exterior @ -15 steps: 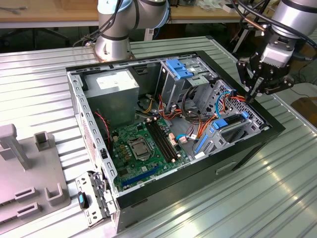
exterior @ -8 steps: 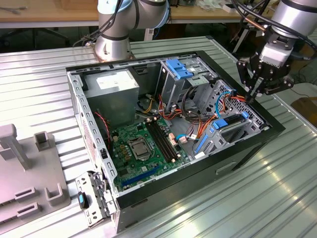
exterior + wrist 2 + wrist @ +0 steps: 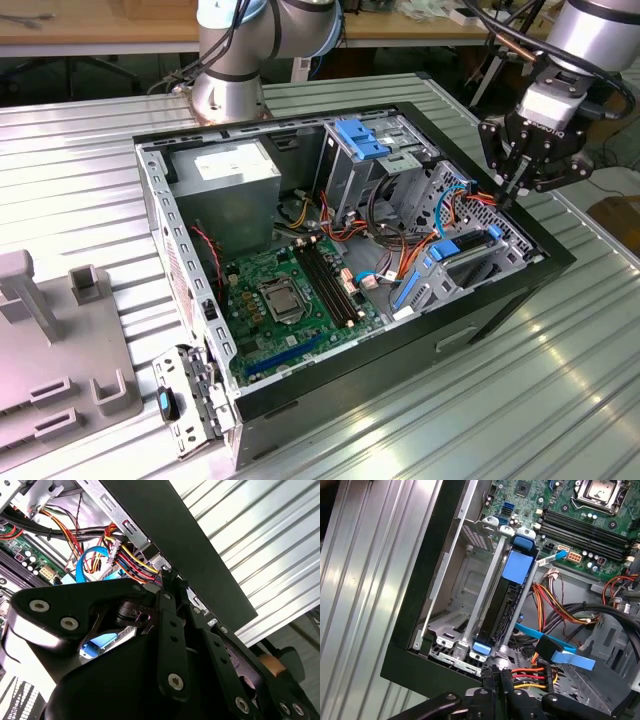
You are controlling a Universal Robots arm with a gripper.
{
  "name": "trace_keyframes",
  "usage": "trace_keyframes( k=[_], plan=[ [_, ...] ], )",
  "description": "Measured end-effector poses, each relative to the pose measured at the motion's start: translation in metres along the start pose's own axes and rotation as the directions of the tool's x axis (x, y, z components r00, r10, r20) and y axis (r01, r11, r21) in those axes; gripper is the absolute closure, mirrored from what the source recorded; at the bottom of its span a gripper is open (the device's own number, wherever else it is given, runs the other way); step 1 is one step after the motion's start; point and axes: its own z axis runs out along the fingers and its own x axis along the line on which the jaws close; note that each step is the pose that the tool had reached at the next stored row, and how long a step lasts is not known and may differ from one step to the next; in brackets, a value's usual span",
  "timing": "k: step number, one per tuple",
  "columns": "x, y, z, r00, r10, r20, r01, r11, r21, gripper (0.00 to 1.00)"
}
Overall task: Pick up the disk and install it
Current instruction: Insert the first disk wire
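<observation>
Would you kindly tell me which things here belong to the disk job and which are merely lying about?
Job: disk, seated in the drive cage; gripper, by the cables.
Lying about: grey fixture, power supply, motherboard.

The arm (image 3: 585,35) is seen at the far side on the exterior view's right, bent downward. The gripper (image 3: 512,190) is pointed down, and its fingers (image 3: 522,170) are brought close together, a power cable held between them.
</observation>
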Motion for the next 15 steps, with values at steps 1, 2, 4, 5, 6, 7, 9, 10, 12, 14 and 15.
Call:
trace_keyframes(
  k=[1,2,4,5,6,7,9,10,12,14,15],
  plan=[
    [0.0000,0.0000,0.0000,1.0000,0.003,-0.0001,-0.003,1.0000,-0.0003,0.83],
    [0.0000,0.0000,0.0000,1.0000,0.003,-0.0002,-0.003,1.0000,-0.0004,0.83],
    [0.0000,0.0000,0.0000,1.0000,0.004,-0.0001,-0.004,1.0000,-0.0004,0.83],
    [0.0000,0.0000,0.0000,1.0000,0.004,-0.0002,-0.004,1.0000,-0.0004,0.83],
    [0.0000,0.0000,0.0000,1.0000,0.004,-0.0002,-0.004,1.0000,-0.0004,0.83],
    [0.0000,0.0000,0.0000,1.0000,0.004,-0.0002,-0.004,1.0000,-0.0004,0.83],
    [-0.0003,0.0007,0.0000,1.0000,0.006,-0.0003,-0.006,1.0000,-0.0005,0.83],
    [-0.0009,0.0021,-0.0002,1.0000,0.007,-0.0006,-0.007,1.0000,-0.0004,0.83],
    [-0.0017,0.0045,-0.0004,1.0000,0.008,-0.0007,-0.008,1.0000,-0.0001,0.83],
    [-0.0025,0.0067,-0.0006,0.9999,0.015,-0.0012,-0.015,0.9999,-0.0006,0.83],
    [-0.0028,0.0073,-0.0007,0.9996,0.027,-0.0020,-0.027,0.9996,-0.0019,0.83]
  ],
)
